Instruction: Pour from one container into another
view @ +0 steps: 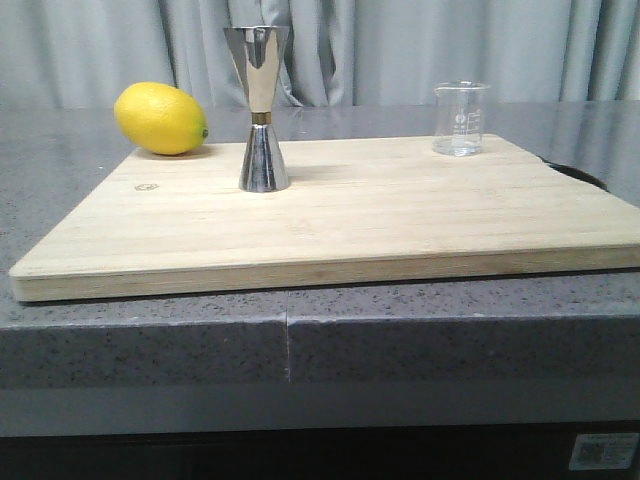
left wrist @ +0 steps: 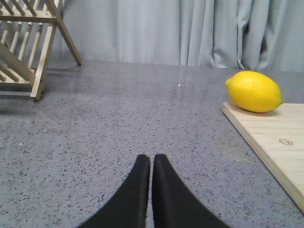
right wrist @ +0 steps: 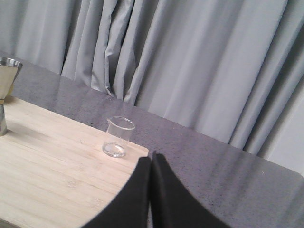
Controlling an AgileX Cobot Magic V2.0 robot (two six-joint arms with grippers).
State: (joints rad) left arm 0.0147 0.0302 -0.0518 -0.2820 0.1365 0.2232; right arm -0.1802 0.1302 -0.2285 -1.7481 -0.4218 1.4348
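A small clear glass beaker (view: 460, 119) stands upright at the far right of a pale wooden cutting board (view: 400, 215); the right wrist view shows the beaker (right wrist: 118, 137) near the board's corner. The tall steel jigger (view: 261, 108), with a gold band at its waist, stands upright on the board's left part, and its rim shows in the right wrist view (right wrist: 8, 71). My left gripper (left wrist: 151, 159) is shut and empty over the grey counter, left of the board. My right gripper (right wrist: 151, 156) is shut and empty, off the board's corner, short of the beaker. Neither gripper shows in the front view.
A yellow lemon (view: 160, 119) lies on the board's far left corner, also in the left wrist view (left wrist: 254, 91). A wooden rack (left wrist: 28, 42) stands on the speckled grey counter (left wrist: 118, 118) further left. Grey curtains hang behind.
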